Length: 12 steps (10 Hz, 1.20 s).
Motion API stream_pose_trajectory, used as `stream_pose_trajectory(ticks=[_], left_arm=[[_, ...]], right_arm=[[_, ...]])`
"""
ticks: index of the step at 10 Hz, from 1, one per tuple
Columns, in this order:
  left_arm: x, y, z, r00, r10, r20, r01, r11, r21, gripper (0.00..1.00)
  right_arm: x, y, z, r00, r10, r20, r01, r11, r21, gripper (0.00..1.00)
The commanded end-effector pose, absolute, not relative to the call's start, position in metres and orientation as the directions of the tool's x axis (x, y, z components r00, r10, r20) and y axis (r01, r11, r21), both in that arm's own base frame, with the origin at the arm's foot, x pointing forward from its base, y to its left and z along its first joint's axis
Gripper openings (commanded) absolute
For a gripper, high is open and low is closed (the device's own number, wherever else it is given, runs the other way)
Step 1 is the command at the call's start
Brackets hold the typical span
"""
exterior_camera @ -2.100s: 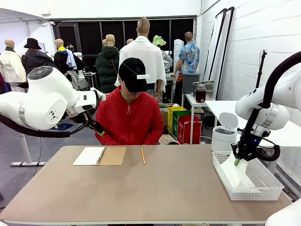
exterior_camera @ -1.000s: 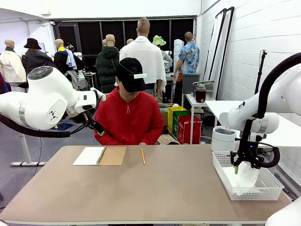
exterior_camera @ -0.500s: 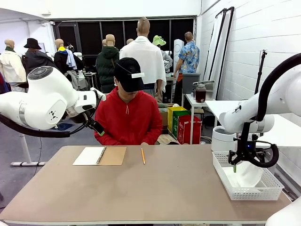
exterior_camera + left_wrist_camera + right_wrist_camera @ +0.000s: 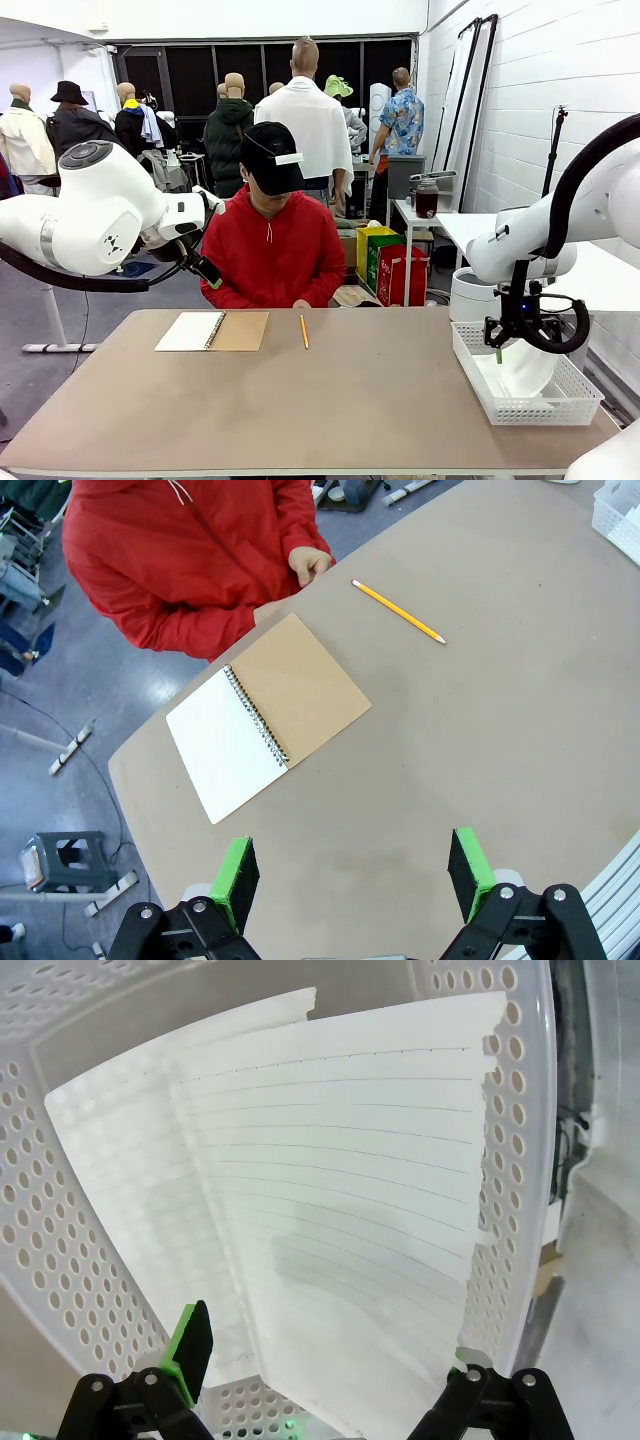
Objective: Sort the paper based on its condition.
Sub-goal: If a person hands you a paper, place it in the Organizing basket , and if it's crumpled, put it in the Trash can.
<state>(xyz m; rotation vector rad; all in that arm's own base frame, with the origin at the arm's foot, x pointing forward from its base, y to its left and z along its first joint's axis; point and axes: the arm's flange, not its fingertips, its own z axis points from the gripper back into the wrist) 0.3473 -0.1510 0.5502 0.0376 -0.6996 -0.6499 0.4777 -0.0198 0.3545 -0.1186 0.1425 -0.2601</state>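
Two lined white sheets of paper (image 4: 330,1190) lie overlapping in the white mesh basket (image 4: 60,1260), the top one bowed against the wall. In the front view the paper (image 4: 525,372) curves up inside the basket (image 4: 560,405) at the table's right end. My right gripper (image 4: 505,348) hovers just above it, open, its green fingers (image 4: 190,1340) spread with the bowed sheet standing up between them. My left gripper (image 4: 352,875) is open and empty, held high over the table's left side (image 4: 205,270).
An open spiral notebook (image 4: 212,331) with a brown cover (image 4: 300,685) and a yellow pencil (image 4: 304,331) lie at the far side. A person in red sits behind them, one hand (image 4: 310,564) at the table edge. A white bin (image 4: 474,292) stands behind the basket.
My right gripper has opened and let the sheet go into the basket, then lifted slightly and shifted left. The left arm has not moved.
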Motion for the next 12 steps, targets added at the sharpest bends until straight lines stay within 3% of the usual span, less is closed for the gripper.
stream_pose_trajectory(ticks=[1,12], left_arm=[[0.3469,-0.1512,0.55,0.577,-0.568,0.586,0.543,0.803,0.244,1.0],[0.3469,-0.1512,0.55,0.577,-0.568,0.586,0.543,0.803,0.244,1.0]], right_arm=[[0.4775,-0.0196,0.3522,0.959,-0.254,-0.129,0.237,0.962,-0.135,1.0],[0.4775,-0.0196,0.3522,0.959,-0.254,-0.129,0.237,0.962,-0.135,1.0]])
